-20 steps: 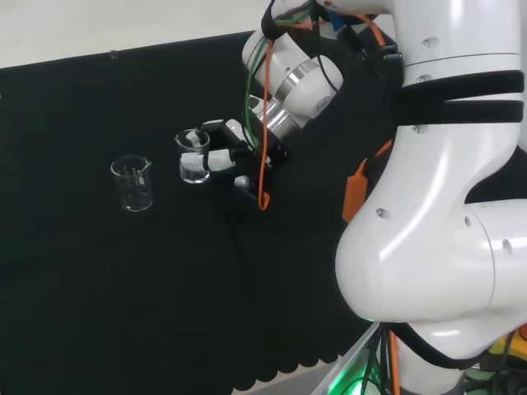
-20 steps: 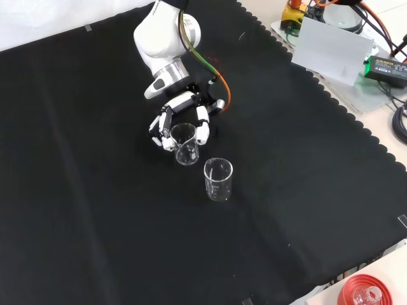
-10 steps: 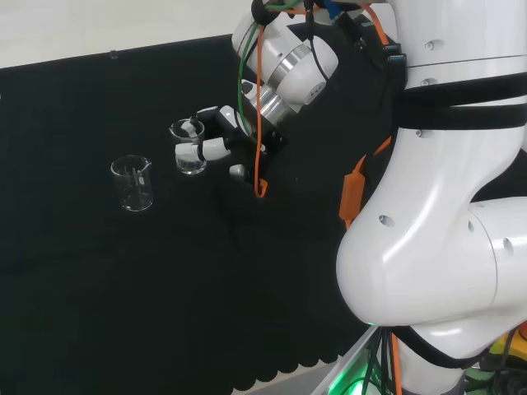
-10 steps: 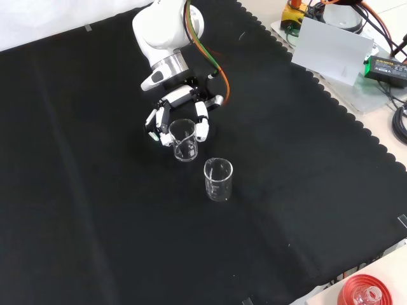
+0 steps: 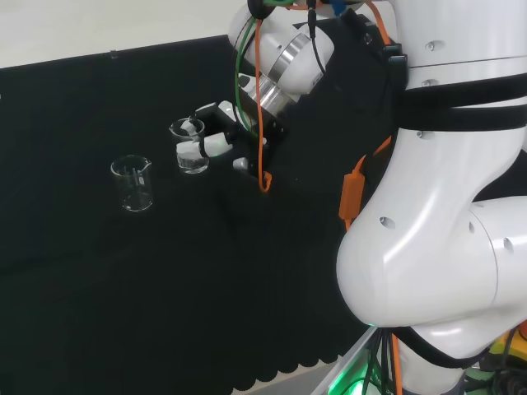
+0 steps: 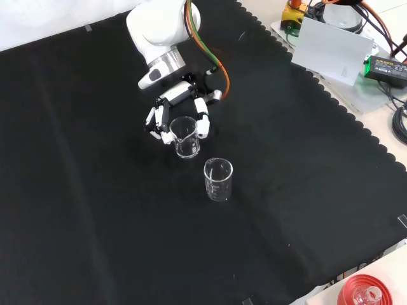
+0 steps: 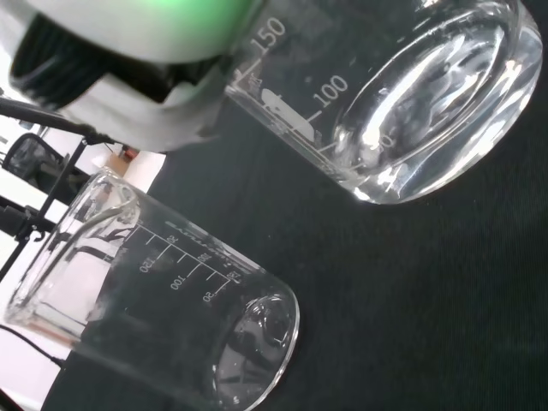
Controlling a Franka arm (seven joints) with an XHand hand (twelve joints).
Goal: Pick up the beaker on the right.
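Fingers (image 6: 202, 124) curling around clear glass beaker (image 6: 184, 136), holding it just above black surface (image 6: 95, 190), to the right of second beaker (image 5: 133, 183) in head view. Handling judged light, slippery, breakable; gripping mid-wall suits.

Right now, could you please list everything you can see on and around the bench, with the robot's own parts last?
Held beaker: one, clear glass, among the fingers; whether it touches the cloth cannot be told.
Free beaker: one, clear glass, upright on the cloth, nearer the camera in the front view, apart from the hand.
Black cloth: one, covers the bench.
Red ribbed ring: one, red, at the front view's bottom right corner, off the cloth.
White panel: one, upper right of the front view, beside cables.
Arm: one, white, right of the head view.
Hand: one, black and white, fingers curled round the held beaker.
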